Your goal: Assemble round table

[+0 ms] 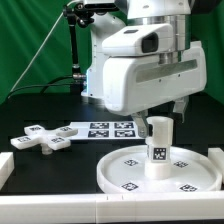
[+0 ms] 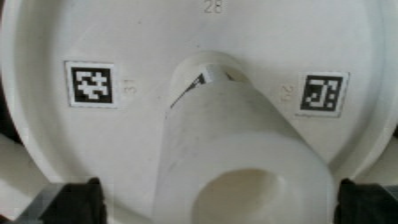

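Note:
The large round disc (image 1: 130, 170) lies flat on the black table at the front right of the exterior view. The short thick leg (image 1: 158, 142) stands upright at its centre. The cross-shaped foot (image 1: 42, 138) lies on the table at the exterior view's left. My gripper (image 1: 164, 110) is lowered around the leg's top. In the wrist view the gripper (image 2: 217, 205) is open. Its dark fingers (image 2: 71, 200) stand on either side of the leg (image 2: 222, 150), apart from it. The disc (image 2: 205, 35) with two tags fills the background.
The marker board (image 1: 105, 128) lies between the foot and the disc. A white rail (image 1: 60, 207) runs along the table's front edge, with a white block (image 1: 5, 167) at the exterior view's left. A green curtain hangs behind the arm.

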You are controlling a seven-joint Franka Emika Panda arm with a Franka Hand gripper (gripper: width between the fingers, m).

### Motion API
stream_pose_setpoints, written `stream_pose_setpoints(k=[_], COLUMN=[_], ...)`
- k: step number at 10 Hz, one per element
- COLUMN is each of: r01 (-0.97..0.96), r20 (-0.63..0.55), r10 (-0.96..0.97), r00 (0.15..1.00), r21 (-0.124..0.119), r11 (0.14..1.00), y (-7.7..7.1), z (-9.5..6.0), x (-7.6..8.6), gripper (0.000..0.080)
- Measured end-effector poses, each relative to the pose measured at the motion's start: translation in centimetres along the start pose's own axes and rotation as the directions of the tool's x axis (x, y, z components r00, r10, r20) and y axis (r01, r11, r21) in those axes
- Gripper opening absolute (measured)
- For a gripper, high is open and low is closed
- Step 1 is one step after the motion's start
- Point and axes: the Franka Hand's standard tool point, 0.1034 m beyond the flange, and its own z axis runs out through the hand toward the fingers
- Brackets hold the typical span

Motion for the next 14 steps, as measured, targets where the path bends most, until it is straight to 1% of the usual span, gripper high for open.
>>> stream_pose_setpoints(k=[1,2,4,5,6,8,9,10,12,13,14], r01=[0.081,0.199,0.36,0.482,0.567,0.686,0.715,0.765,0.834,0.845,0.874], r20=[0.004,0.007,0.026,0.049,0.07,0.102,0.112,0.125,0.134,0.134,0.135], r10=[-0.081,-0.199,-0.36,-0.48,-0.564,-0.681,-0.709,-0.758,-0.827,-0.837,-0.867], r00=[0.997,0.98,0.933,0.876,0.823,0.725,0.696,0.64,0.546,0.53,0.48], r21=[-0.005,-0.012,-0.023,-0.031,-0.031,-0.023,-0.02,-0.013,0.001,0.004,0.012], r11=[0.997,0.98,0.933,0.876,0.823,0.727,0.699,0.644,0.551,0.535,0.485], y=[-0.14,-0.02,0.01,0.14,0.11,-0.03,-0.21,-0.25,-0.08,0.0,0.17], z=[0.13,0.21,0.23,0.17,0.28,0.52,0.61,0.66,0.68,0.67,0.66], x=[-0.09,-0.25,-0.21,-0.04,0.12,0.23,0.34,0.36,0.18,0.11,-0.05], gripper=[0.0649,0.0649,0.0649,0.0649,0.0649,0.0649,0.0649,0.0649,0.0649,0.0649,0.0649])
